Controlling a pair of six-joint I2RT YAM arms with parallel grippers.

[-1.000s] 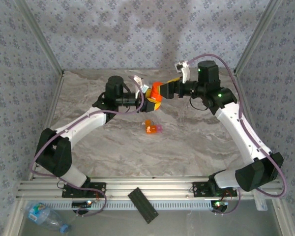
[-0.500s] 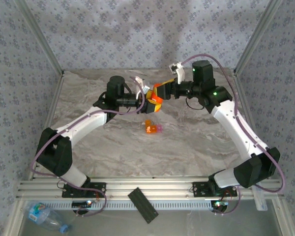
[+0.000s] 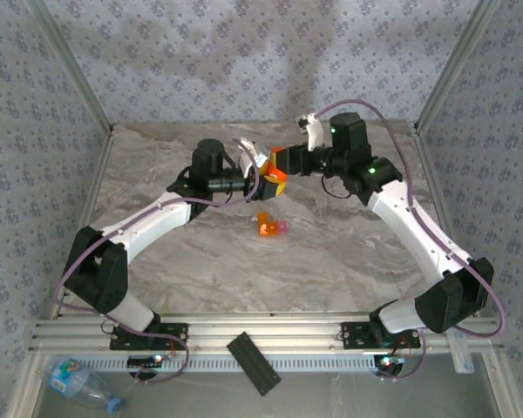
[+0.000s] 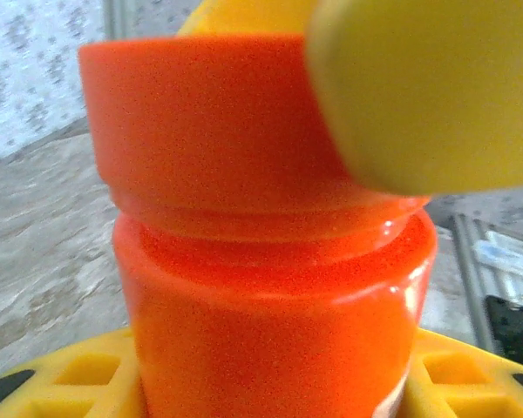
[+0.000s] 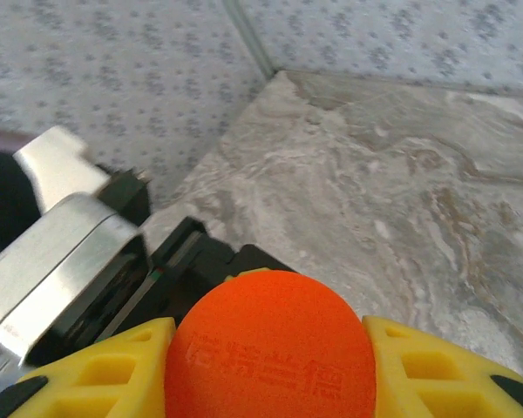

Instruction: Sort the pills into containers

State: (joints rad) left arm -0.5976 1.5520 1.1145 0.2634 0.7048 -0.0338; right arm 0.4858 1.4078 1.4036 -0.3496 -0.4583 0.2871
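Hovering over grey marbled tabletop (image 3: 331, 261): pill bottle (image 4: 270, 261); floral-print walls (image 3: 200, 61).

Pill bottle (image 3: 275, 171) between left hand (image 3: 268, 179) and right hand (image 3: 281, 162); compartment (image 3: 268, 228) on table (image 3: 349, 252) before it; bar (image 3: 254, 363) on near rail (image 3: 314, 335).

Only lettering: a row of about four raised characters moulded into the top of the orange cap (image 5: 270, 348), seen from the right wrist. They look Chinese, but are too soft to read out. The pill bottle (image 4: 270, 331) shows a white sliver at its lower right edge in the left wrist view, with no letters legible. The plastic bottle (image 3: 78, 380) lying at the near left corner has a colourful label, its print too small to read.
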